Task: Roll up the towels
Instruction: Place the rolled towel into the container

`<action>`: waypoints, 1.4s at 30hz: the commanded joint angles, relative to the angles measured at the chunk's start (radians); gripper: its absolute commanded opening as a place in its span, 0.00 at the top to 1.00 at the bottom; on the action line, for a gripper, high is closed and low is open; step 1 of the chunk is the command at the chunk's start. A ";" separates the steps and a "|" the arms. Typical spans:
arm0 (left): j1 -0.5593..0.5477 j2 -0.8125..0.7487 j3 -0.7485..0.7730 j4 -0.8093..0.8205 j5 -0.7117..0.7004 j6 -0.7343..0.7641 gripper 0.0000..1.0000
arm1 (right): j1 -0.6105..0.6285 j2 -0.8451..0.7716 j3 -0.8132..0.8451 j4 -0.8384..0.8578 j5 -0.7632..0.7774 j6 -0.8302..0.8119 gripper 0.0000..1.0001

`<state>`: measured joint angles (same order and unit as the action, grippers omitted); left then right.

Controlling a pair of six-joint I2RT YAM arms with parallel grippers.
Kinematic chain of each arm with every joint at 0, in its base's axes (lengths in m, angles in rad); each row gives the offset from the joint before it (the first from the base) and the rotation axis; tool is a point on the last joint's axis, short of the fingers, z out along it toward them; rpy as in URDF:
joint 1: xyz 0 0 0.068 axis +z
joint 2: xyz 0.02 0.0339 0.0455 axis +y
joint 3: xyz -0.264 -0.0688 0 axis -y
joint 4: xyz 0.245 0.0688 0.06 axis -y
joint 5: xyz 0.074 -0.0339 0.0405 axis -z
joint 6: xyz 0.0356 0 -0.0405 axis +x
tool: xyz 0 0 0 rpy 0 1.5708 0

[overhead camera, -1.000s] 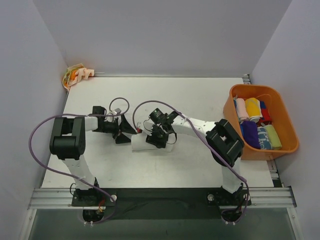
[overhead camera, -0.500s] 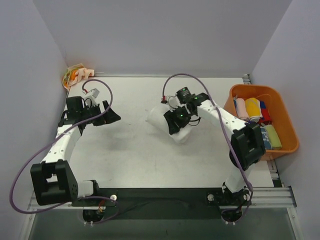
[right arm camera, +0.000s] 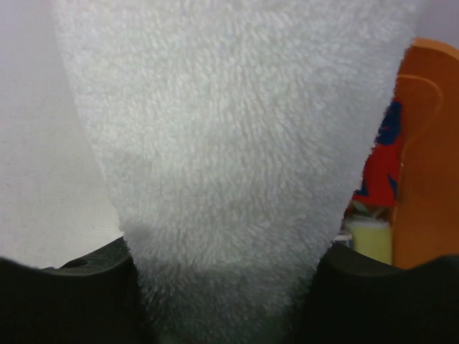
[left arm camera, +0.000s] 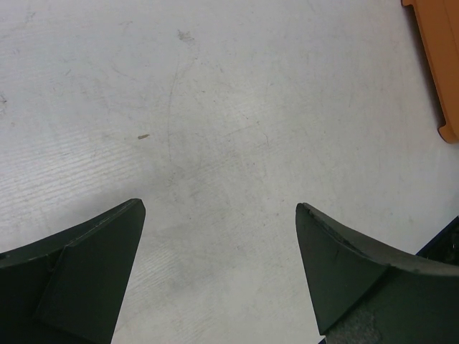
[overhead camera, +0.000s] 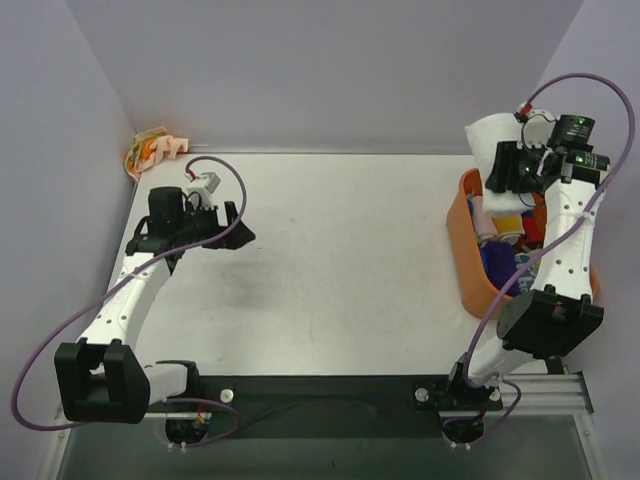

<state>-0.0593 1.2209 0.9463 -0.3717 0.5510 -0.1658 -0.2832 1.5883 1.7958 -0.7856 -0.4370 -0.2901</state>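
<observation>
1. The left arm is seen stretched from its base at the near left edge towards the far left part of the table (overhead camera: pixel 340 260). Its wrist is turned so that the left gripper (overhead camera: pixel 238 225) points to the right.
2. The left gripper's jaws are spread wide. In the left wrist view only bare table surface is seen between its 2 fingers (left arm camera: pixel 93 265), and nothing is held.
3. The right arm is seen raised steeply from its base, its forearm crossing over the orange bin (overhead camera: pixel 462 250). Its wrist is bent so that the right gripper (overhead camera: pixel 505 168) points left.
4. The right gripper is clamped on the white towel (overhead camera: pixel 488 138). In the right wrist view the fluffy cloth (right arm camera: pixel 229 143) fills the gap between the 2 fingers, pinched at its lower end.
5. The white towel is held as a bundle above the bin's far left corner, clear of the table.
6. Small coloured rolled towels (overhead camera: pixel 500 262) are seen lying inside the bin.
7. A cream towel with orange blotches (overhead camera: pixel 150 152) is noted at the table's far left corner, well apart from both grippers.
</observation>
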 commanded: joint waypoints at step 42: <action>0.000 0.072 0.157 -0.200 -0.095 0.104 0.03 | -0.284 0.556 0.209 0.048 0.360 -0.267 0.84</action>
<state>-0.0593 1.2926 1.0531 -0.5663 0.4702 -0.0834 -0.5667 2.1277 1.9732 -0.8043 -0.1337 -0.5568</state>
